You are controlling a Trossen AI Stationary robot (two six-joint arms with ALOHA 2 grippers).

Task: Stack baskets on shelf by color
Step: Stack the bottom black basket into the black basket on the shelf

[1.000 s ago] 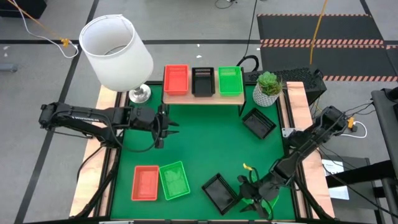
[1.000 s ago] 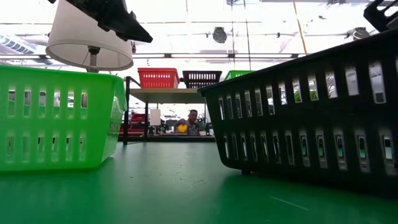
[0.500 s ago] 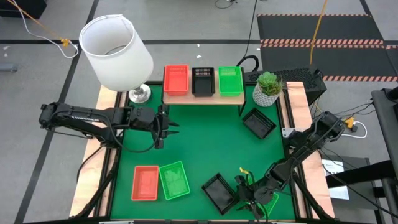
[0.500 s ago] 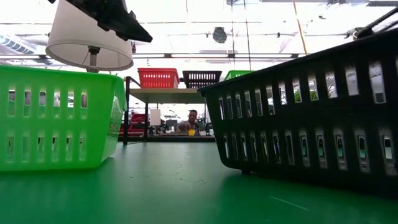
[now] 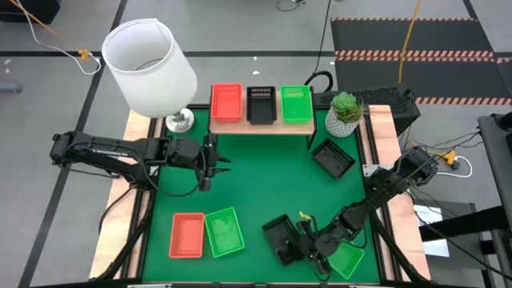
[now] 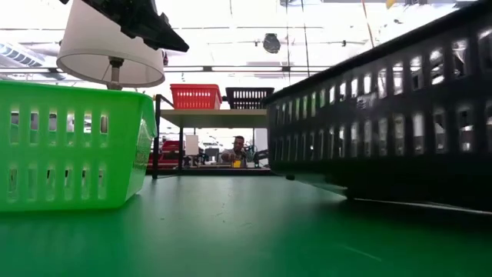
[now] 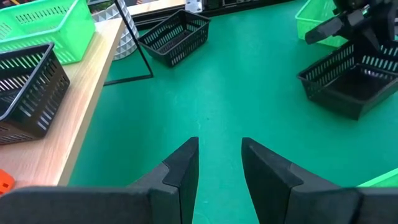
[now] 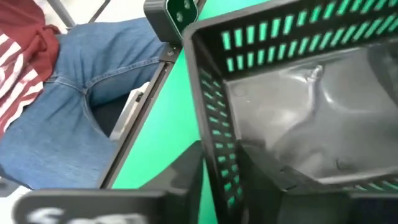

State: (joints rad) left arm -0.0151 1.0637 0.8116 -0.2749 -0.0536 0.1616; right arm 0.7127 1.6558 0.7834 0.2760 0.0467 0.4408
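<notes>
The shelf (image 5: pixel 261 126) at the far edge carries an orange-red (image 5: pixel 226 102), a black (image 5: pixel 261 104) and a green basket (image 5: pixel 296 104). Another black basket (image 5: pixel 280 238) is at the near middle, with my right gripper (image 5: pixel 302 242) shut on it. Beside it a green basket (image 5: pixel 346 260) rests flat on the mat. An orange-red (image 5: pixel 188 234) and a green basket (image 5: pixel 224 231) lie side by side at the near left, and a third black one (image 5: pixel 332 158) is at the right. My left gripper (image 5: pixel 210 160) hovers open at the left, holding nothing. My right gripper grips the black basket's side wall (image 8: pixel 214 124), the one facing the table's right edge. One finger (image 8: pixel 186 174) is outside the wall and the other is inside the basket. The fingers come low from the near right. In the low view the basket (image 6: pixel 400 115) sits tilted, one side raised off the mat.
A white lamp (image 5: pixel 150 68) stands at the far left corner and a potted plant (image 5: pixel 345 112) at the far right. Wooden rails (image 5: pixel 382 144) line the table's sides. Open green mat lies in the middle. A person in jeans (image 8: pixel 68 106) sits past the near edge.
My right gripper has moved from over the near-right green basket toward the table's left, to the black basket, and has shut on its wall. The black basket has tipped, with one side lifted off the mat. The green basket stays where it was.
</notes>
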